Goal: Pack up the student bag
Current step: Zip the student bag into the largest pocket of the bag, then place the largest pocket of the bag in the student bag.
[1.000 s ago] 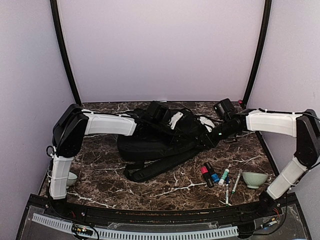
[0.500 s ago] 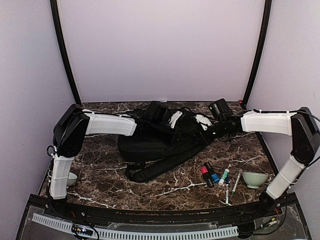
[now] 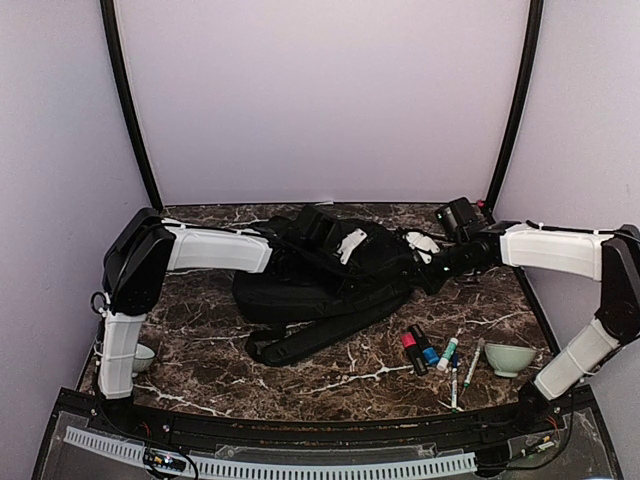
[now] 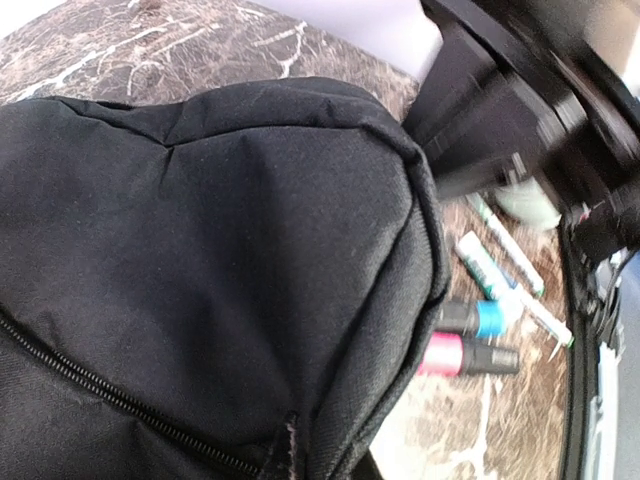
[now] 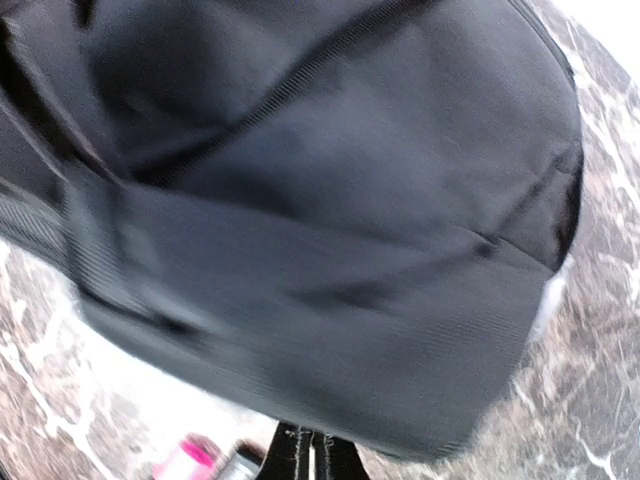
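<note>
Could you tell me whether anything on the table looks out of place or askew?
The student bag lies slumped and skewed, one strap trailing toward the near edge. Markers and pens lie loose beside the green bowl. Nothing looks spilled or damaged.

The student bag [image 3: 320, 285] is plain black fabric, its zip [image 4: 120, 398] and straps black too. The tabletop [image 3: 330, 380] is dark brown marble, veined all over in white. Toward its near right corner lie a pink-capped marker [image 3: 409, 346] with a black body, a blue-capped marker [image 3: 428, 352] and a white-and-green marker [image 3: 447, 353]. A bowl [image 3: 508, 358] by the right edge is pale green. The arms [image 3: 215, 250] are white with black joints.
</note>
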`<control>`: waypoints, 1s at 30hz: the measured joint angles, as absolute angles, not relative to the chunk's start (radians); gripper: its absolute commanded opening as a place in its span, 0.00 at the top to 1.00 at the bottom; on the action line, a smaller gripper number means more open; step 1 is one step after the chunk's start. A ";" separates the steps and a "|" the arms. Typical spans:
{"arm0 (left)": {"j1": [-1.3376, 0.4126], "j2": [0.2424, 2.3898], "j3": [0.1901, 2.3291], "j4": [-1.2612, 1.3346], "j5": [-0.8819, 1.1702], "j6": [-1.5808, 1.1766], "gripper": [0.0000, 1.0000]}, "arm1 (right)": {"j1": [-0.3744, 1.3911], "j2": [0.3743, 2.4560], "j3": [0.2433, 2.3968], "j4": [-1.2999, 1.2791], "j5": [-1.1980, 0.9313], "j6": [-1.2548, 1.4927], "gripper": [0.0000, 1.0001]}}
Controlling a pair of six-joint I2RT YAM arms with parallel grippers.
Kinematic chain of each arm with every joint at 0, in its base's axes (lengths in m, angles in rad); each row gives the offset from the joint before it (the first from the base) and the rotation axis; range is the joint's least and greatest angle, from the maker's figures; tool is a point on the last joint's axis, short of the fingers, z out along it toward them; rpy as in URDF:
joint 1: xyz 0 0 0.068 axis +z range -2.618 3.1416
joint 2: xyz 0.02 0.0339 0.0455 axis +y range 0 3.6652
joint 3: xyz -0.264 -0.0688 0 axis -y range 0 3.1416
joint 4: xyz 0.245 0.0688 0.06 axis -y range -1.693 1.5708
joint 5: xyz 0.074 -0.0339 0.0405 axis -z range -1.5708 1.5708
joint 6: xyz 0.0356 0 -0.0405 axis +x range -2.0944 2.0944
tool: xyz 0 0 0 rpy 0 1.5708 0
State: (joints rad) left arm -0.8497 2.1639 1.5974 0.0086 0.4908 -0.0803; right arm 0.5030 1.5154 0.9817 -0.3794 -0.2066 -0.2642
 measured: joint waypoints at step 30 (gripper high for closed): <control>-0.907 1.584 1.017 -0.049 0.105 0.183 0.29 | 0.683 1.586 1.029 -0.475 -0.490 -0.356 1.00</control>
State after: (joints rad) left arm -0.9066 1.5841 1.0172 -0.0486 0.1055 0.1825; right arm 0.6830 1.5860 1.0286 -0.4751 -0.4900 -0.3565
